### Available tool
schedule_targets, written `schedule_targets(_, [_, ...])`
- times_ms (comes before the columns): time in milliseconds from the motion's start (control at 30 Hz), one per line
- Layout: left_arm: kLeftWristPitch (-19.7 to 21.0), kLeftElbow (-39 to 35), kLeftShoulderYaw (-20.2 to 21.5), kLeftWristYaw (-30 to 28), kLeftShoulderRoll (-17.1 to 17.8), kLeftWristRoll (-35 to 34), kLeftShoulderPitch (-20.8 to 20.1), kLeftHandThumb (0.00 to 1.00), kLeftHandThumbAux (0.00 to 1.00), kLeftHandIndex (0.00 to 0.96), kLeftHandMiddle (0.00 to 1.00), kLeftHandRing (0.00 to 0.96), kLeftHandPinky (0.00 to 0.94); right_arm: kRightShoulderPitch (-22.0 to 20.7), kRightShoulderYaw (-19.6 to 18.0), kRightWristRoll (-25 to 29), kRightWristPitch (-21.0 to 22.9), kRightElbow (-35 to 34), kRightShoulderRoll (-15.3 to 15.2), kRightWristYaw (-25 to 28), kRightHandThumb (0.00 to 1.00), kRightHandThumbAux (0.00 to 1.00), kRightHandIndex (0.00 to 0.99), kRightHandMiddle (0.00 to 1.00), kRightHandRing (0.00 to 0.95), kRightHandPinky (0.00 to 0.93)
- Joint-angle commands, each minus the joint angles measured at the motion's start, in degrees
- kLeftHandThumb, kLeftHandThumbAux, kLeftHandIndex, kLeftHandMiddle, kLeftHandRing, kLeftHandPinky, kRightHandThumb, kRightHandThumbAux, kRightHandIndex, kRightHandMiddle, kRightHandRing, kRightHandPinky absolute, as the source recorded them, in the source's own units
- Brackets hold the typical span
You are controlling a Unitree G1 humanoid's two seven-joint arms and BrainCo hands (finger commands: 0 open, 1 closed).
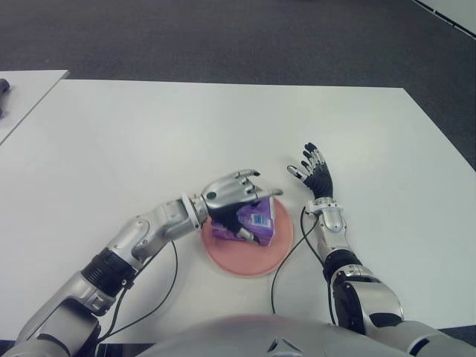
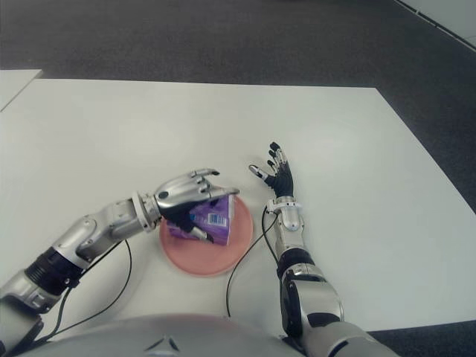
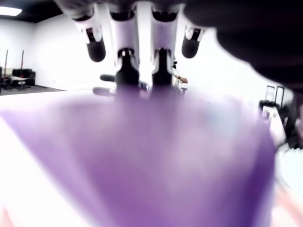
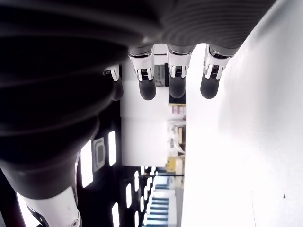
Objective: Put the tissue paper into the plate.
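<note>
left arm reaches in from the left, forearm angled inward; left hand (image 1: 234,197) open, fingers spread. right hand (image 1: 316,175) out front on the right, fingers spread and straight, holding nothing.

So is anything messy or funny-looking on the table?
Nothing is spilled or broken. The purple tissue pack sits on the pink plate, under the open left hand; it looks tilted, but that is just how it lies. The right hand shows beside the plate, on its right, fingers spread and holding nothing.

Bright even light, blurred wrist close-ups
</note>
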Motion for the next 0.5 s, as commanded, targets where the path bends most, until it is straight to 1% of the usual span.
schedule_targets(33, [3.17, -1.01, 7.1, -1.86, -2.18, -11.58, -1.89, 0.0, 0.366, 0.0, 0.0, 0.0, 0.0, 2.69, -0.8, 1.13, 3.7, 3.64, 0.82, 0.95, 0.039, 0.773, 0.0, 0.0, 0.0, 0.024])
schedule_targets(100, [3.59, -1.01, 7.95, -2.19, -2.76, -13.57, -1.72, 0.0, 0.365, 0.0, 0.0, 0.0, 0.0, 2.54, -0.92, 1.26, 3.76, 3.81, 0.83, 1.11, 0.05, 0.771, 0.0, 0.0, 0.0, 0.028])
schedule_targets(133, [4.95, -2.18, 10.18, -4.07, -2.73, -19.65, -1.22, 0.0, 0.365, 0.0, 0.0, 0.0, 0.0, 2.5, -0.96, 1.18, 3.5, 3.9, 0.9, 0.75, 0.051, 0.77, 0.0, 0.0, 0.0, 0.029])
schedule_targets(167, [6.01, -3.08, 11.88, -5.52, -2.72, -24.23, -0.84, 0.0, 0.368, 0.0, 0.0, 0.0, 0.0, 2.47, -1.0, 1.11, 3.31, 3.97, 0.95, 0.49, 0.063, 0.764, 0.0, 0.0, 0.0, 0.025])
schedule_targets(200, [7.5, -3.58, 13.36, -6.99, -3.03, -28.65, -0.89, 0.0, 0.371, 0.0, 0.0, 0.0, 0.0, 2.46, -1.01, 0.93, 2.96, 4.08, 1.04, 0.05, 0.07, 0.76, 0.0, 0.0, 0.0, 0.023])
schedule_targets(233, [8.51, -3.87, 14.21, -7.95, -3.23, -31.35, -0.97, 0.0, 0.373, 0.0, 0.0, 0.0, 0.0, 2.46, -1.02, 0.8, 2.72, 4.16, 1.1, -0.24, 0.078, 0.753, 0.0, 0.0, 0.0, 0.016])
schedule_targets(300, [10.18, 1.96, 15.14, -9.29, -5.57, -35.18, -6.41, 0.0, 0.375, 0.0, 0.0, 0.0, 0.0, 2.46, -0.81, 0.3, 2.12, 4.3, 1.24, -0.9, 0.092, 0.739, 0.0, 0.0, 0.0, 0.008])
schedule_targets(367, [10.24, 4.83, 16.04, -9.47, -6.91, -37.57, -8.91, 0.0, 0.375, 0.0, 0.0, 0.0, 0.0, 2.4, -0.72, 0.14, 1.86, 4.4, 1.42, -1.21, 0.105, 0.725, 0.0, 0.0, 0.0, 0.004])
schedule_targets(433, [9.81, 4.28, 17.81, -9.96, -7.12, -40.87, -8.45, 0.0, 0.374, 0.0, 0.0, 0.0, 0.0, 2.28, -0.74, 0.18, 1.86, 4.49, 1.59, -1.37, 0.116, 0.712, 0.0, 0.0, 0.0, 0.001])
schedule_targets(500, [10.5, 2.38, 20.09, -9.39, -8.05, -44.17, -7.21, 0.0, 0.37, 0.0, 0.0, 0.0, 0.0, 2.14, -0.77, 0.16, 2.09, 4.55, 1.71, -1.73, 0.121, 0.703, 0.0, 0.0, 0.0, 0.0])
